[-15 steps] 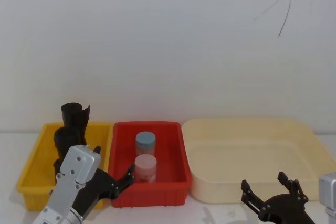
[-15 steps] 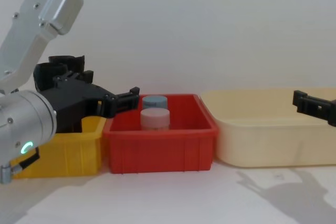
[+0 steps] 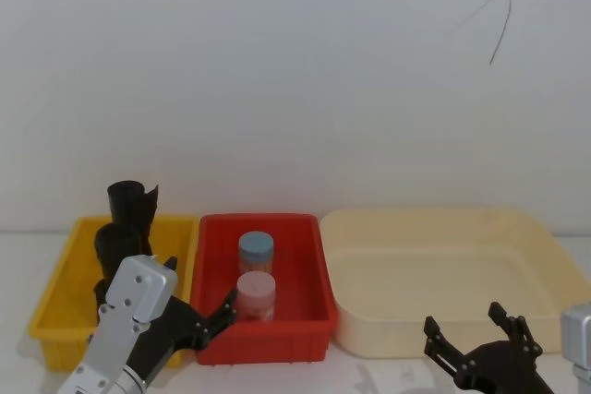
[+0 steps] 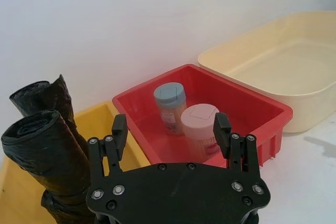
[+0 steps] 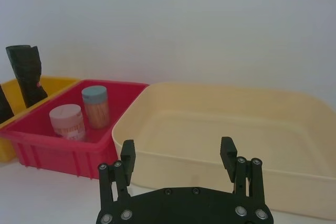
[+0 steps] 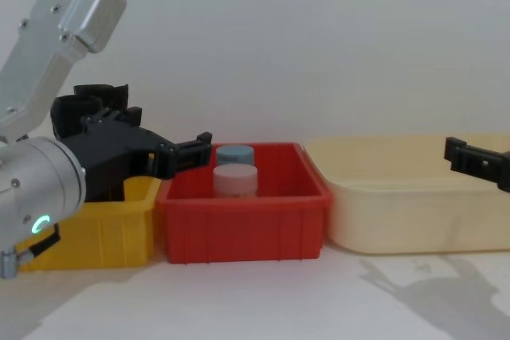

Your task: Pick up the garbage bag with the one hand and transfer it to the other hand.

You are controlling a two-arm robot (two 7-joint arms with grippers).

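Note:
The garbage bag (image 3: pixel 113 244), a short wrinkled black roll, stands in the yellow bin (image 3: pixel 54 313); it looms close in the left wrist view (image 4: pixel 44 156). Behind it rises a taller black roll (image 3: pixel 132 202) with a flared top. My left gripper (image 3: pixel 199 285) hovers open over the front of the bins, just right of the bag and apart from it, with nothing between its fingers (image 4: pixel 170 129). Its arm joint glows green in the chest view (image 6: pixel 40 223). My right gripper (image 3: pixel 462 320) hangs open and unloaded in front of the cream tray (image 5: pixel 177 148).
A red bin (image 3: pixel 314 320) in the middle holds a blue-lidded jar (image 3: pixel 256 251) and a pink-lidded jar (image 3: pixel 256 294). A large cream tray (image 3: pixel 554 256) lies to the right. A white wall stands close behind all three containers.

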